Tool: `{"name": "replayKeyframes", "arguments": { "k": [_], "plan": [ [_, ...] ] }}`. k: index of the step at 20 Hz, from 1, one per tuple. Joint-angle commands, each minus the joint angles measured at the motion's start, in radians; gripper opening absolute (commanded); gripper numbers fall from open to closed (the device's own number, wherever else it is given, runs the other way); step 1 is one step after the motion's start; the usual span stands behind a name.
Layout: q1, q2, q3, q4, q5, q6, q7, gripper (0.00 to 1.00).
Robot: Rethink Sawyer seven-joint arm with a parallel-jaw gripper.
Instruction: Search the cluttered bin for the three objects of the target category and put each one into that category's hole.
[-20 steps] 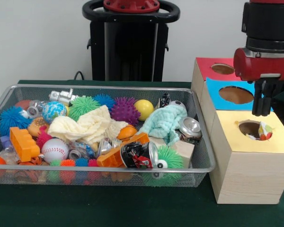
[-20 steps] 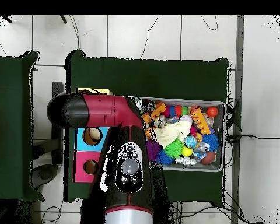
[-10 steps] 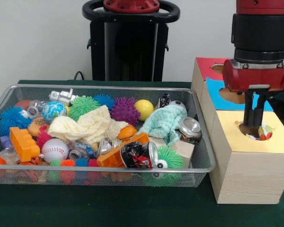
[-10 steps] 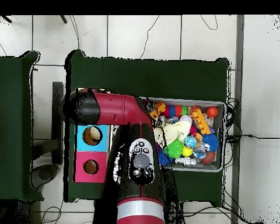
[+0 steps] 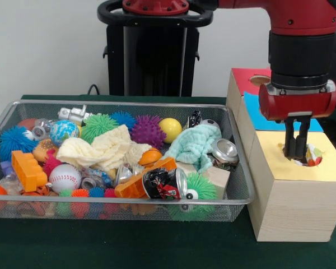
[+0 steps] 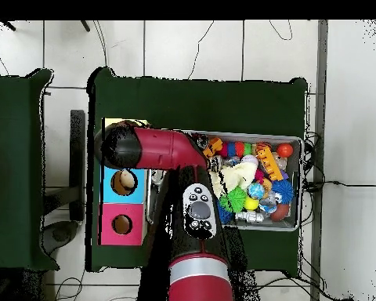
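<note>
While the wire-mesh bin (image 5: 123, 202) fills the lower left of the front view (balls, cans and plain cloths heaped inside), the yellow-topped box (image 5: 294, 196) sits at lower right. A confetti-print cloth (image 5: 312, 156) pokes from its hole (image 5: 302, 154). Just above, the jaws (image 5: 296, 152) hang closed, tips at the hole's rim.

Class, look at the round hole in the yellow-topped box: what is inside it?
A confetti-patterned cloth piece pokes up at the hole rim, with the end effector tips dipping in beside it. Deeper contents are hidden by the box walls.
</note>
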Motion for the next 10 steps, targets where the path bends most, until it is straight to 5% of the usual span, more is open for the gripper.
{"name": "replayKeyframes", "arguments": {
  "k": [1,10],
  "plan": [
    [-0.049,0.031,0.133,0.122,0.038,-0.027,0.129,0.00],
    [-0.052,-0.020,0.151,0.152,0.042,0.014,0.131,0.00]
  ]
}}
